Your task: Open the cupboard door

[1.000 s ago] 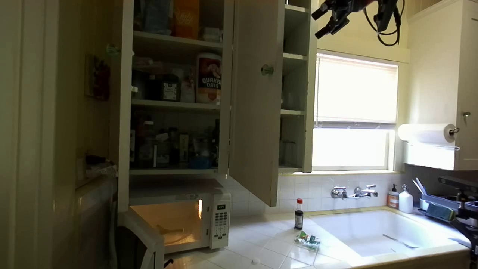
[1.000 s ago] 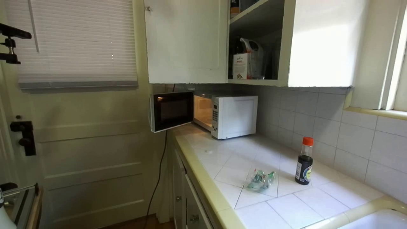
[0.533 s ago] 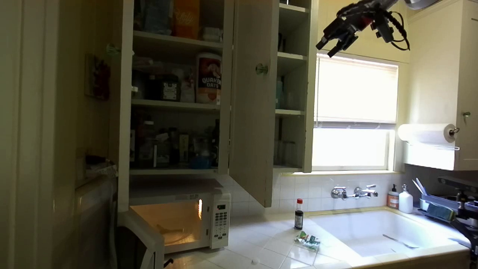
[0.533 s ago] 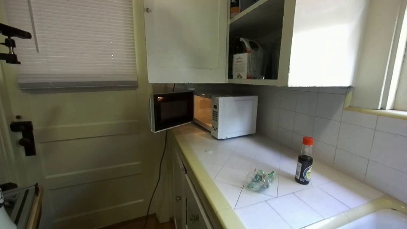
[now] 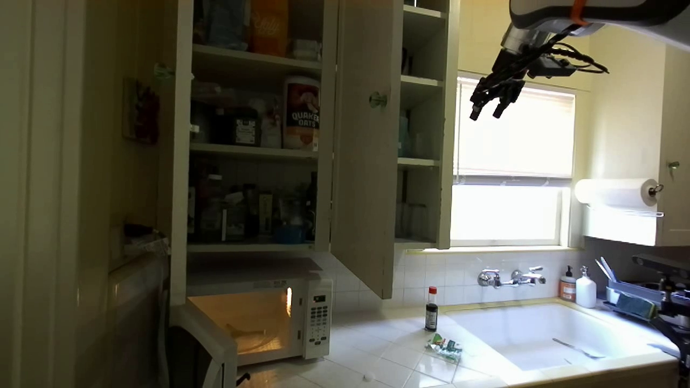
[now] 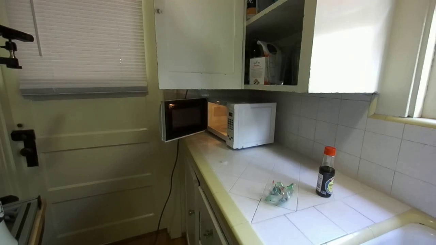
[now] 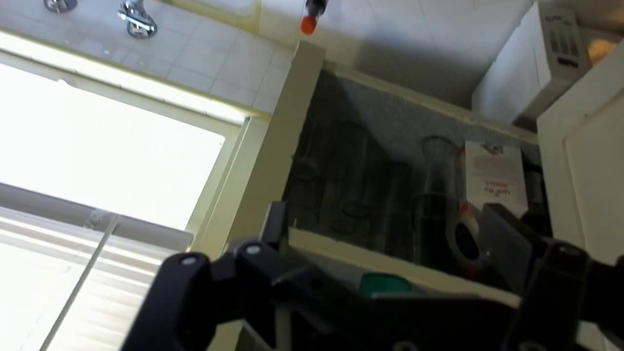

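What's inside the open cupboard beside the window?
The bottom shelf holds a white box and clear glassware. Whatever stands behind the box is covered; the cupboard door and the claw, in different views, each block part of the next shelf.

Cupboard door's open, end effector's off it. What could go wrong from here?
A brush from the end effector might swing the cupboard door back toward shut.
Reaching inward, jaws open, it could topple the clear vessels on the shelf.
Dropping low, it might tip the red-capped bottle standing on the counter.
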Controlling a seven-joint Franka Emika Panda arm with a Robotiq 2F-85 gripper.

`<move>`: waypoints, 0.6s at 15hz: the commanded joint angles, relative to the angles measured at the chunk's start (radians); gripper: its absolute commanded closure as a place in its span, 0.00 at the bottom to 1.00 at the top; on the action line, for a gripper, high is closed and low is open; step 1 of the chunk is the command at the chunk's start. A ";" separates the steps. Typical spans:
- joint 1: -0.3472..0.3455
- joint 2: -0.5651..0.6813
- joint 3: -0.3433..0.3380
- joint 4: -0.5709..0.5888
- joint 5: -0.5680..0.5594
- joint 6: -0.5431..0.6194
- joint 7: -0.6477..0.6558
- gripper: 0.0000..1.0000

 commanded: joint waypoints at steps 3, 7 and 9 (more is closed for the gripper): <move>0.002 0.004 0.008 0.000 -0.005 -0.002 0.005 0.00; 0.018 0.047 0.017 0.016 0.006 -0.002 -0.020 0.00; 0.045 0.094 0.026 0.023 0.082 0.027 -0.086 0.00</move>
